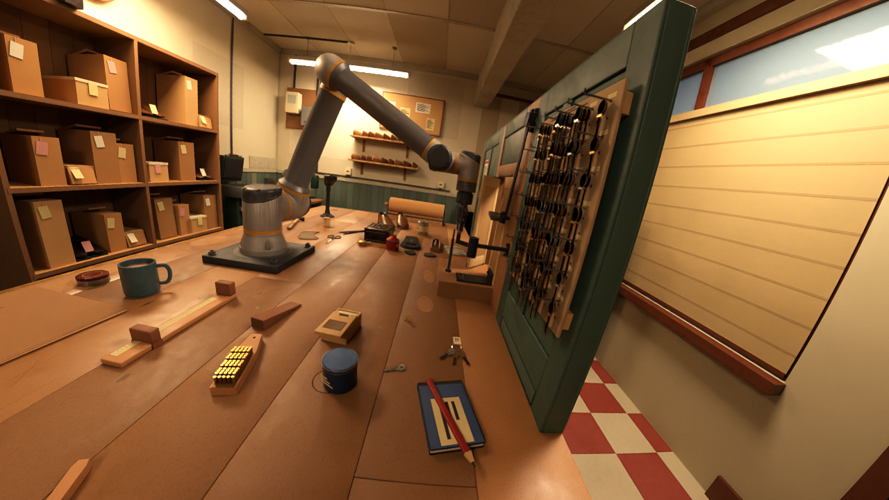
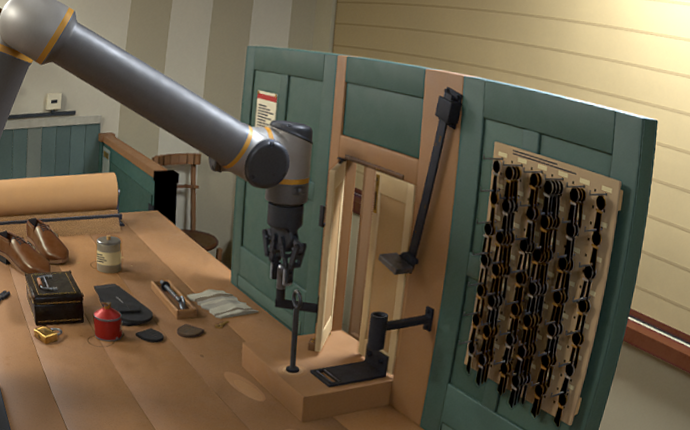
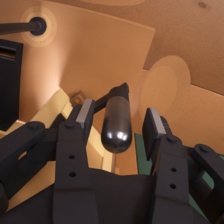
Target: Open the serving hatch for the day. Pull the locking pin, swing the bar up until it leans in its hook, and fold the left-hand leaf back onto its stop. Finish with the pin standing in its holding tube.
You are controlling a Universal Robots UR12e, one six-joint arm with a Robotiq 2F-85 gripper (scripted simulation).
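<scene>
In the green partition's hatch opening, the left-hand leaf (image 2: 330, 257) stands swung out toward the bench, edge-on in the second side camera, while the other cream leaf (image 2: 386, 244) stays in the frame. The dark bar (image 2: 429, 184) leans up the right post into its hook (image 2: 448, 107). My gripper (image 2: 284, 274) is open, straddling the upright handle (image 3: 116, 121) on the left leaf's bracket. It holds nothing. The locking pin (image 2: 295, 329) stands on the step in front. The holding tube (image 2: 377, 329) on its arm looks empty.
Behind the hatch stands the partition, with a board of hanging black laces (image 2: 537, 283) to the right. A raised wooden step (image 2: 323, 387) with a black plate (image 2: 346, 370) lies under the opening. Left on the bench are a red can (image 2: 107, 321), a tool tray (image 2: 173, 297) and folded cloth (image 2: 221, 303).
</scene>
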